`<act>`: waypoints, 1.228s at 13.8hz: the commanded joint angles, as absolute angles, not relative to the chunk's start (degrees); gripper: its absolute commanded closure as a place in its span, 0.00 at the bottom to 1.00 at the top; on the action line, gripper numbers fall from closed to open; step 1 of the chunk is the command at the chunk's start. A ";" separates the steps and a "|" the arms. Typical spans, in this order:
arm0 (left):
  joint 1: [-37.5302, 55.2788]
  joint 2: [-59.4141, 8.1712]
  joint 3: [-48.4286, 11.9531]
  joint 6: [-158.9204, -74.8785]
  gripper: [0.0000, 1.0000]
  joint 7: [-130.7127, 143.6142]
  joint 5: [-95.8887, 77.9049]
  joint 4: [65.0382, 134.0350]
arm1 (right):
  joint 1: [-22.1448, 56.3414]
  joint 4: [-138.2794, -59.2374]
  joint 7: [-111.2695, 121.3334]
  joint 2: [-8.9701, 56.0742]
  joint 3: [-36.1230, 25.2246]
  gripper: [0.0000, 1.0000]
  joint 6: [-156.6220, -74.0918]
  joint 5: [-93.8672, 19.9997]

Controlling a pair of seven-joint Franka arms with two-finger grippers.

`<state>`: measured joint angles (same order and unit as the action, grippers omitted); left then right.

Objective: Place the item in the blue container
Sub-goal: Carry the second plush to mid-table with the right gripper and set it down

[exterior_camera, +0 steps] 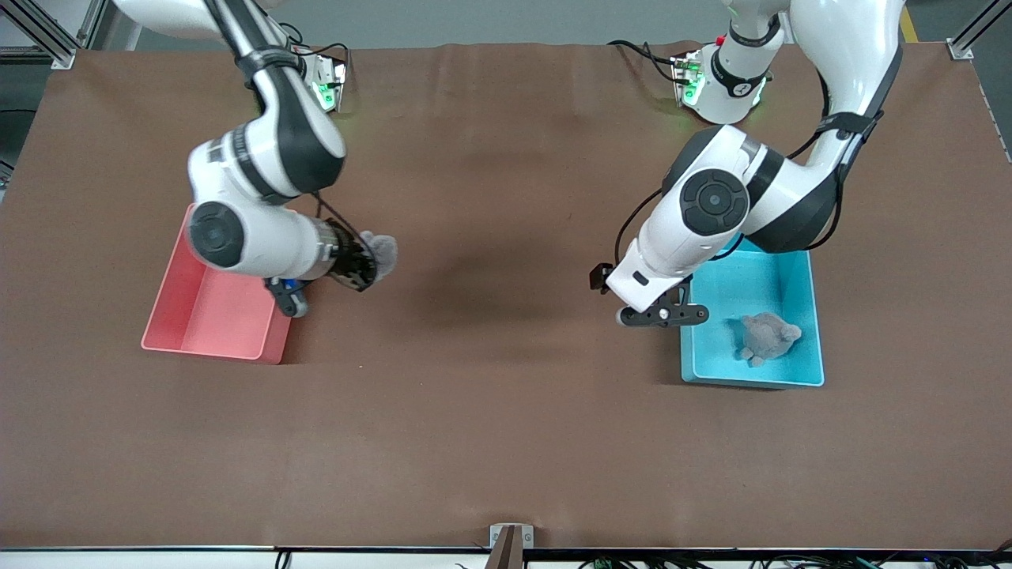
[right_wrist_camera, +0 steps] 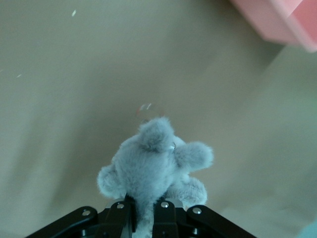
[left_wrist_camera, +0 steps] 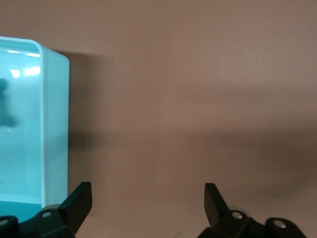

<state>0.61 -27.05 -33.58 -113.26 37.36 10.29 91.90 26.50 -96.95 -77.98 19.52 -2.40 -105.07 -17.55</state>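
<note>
right gripper (exterior_camera: pixel 371 265) pinching grey plush toy (exterior_camera: pixel 383 251), beside pink bin (exterior_camera: pixel 207 310); blue container (exterior_camera: pixel 797 273) well apart toward left arm's end (left gripper (exterior_camera: pixel 662 314) spread, waiting beside it).

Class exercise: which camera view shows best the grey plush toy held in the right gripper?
The right wrist view: the grey plush toy fills the middle, clamped by the right gripper. The front view shows only a small grey tuft past the gripper, over the brown table beside the pink plastic bin. The left wrist view shows none of it.
</note>
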 commanded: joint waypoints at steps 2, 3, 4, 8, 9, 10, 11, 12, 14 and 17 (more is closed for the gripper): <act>0.26 -30.40 -33.57 -114.95 0.00 37.97 10.98 90.26 | 35.31 -96.33 -90.85 25.21 -3.16 1.00 -115.20 -17.67; 0.26 -30.58 -33.57 -115.92 0.00 37.97 11.16 90.35 | 36.90 -95.98 -93.14 26.88 -3.16 1.00 -117.75 -17.67; 0.26 -31.20 -33.57 -116.45 0.00 37.97 11.25 90.35 | 37.70 -95.54 -94.56 28.03 -3.16 1.00 -119.34 -17.67; 0.26 -32.08 -33.57 -116.89 0.00 38.06 11.25 90.35 | 43.05 -90.99 -102.72 35.83 -3.43 1.00 -125.24 -17.49; 0.26 -32.08 -33.57 -116.98 0.00 38.06 11.25 90.35 | 44.11 -89.14 -104.48 37.69 -3.51 1.00 -125.33 -16.97; 0.35 -32.17 -33.57 -116.98 0.00 38.06 11.25 90.35 | 44.90 -87.73 -106.59 39.36 -3.52 1.00 -125.51 -15.92; 0.35 -32.34 -33.57 -117.07 0.00 38.06 11.25 90.35 | 45.43 -86.84 -108.26 40.59 -3.43 0.99 -126.55 -15.39; 0.26 -32.60 -33.57 -117.59 0.00 38.14 11.25 90.44 | 45.87 -86.75 -108.89 41.13 -3.43 0.99 -128.04 -15.29; 0.35 -33.04 -33.49 -118.21 0.00 38.14 11.25 90.70 | 46.14 -86.92 -108.90 41.92 -3.43 0.97 -128.67 -14.94; 0.26 -33.05 -33.49 -118.39 0.00 38.14 11.25 90.79 | 46.32 -87.10 -108.90 43.15 -3.43 0.93 -128.85 -14.07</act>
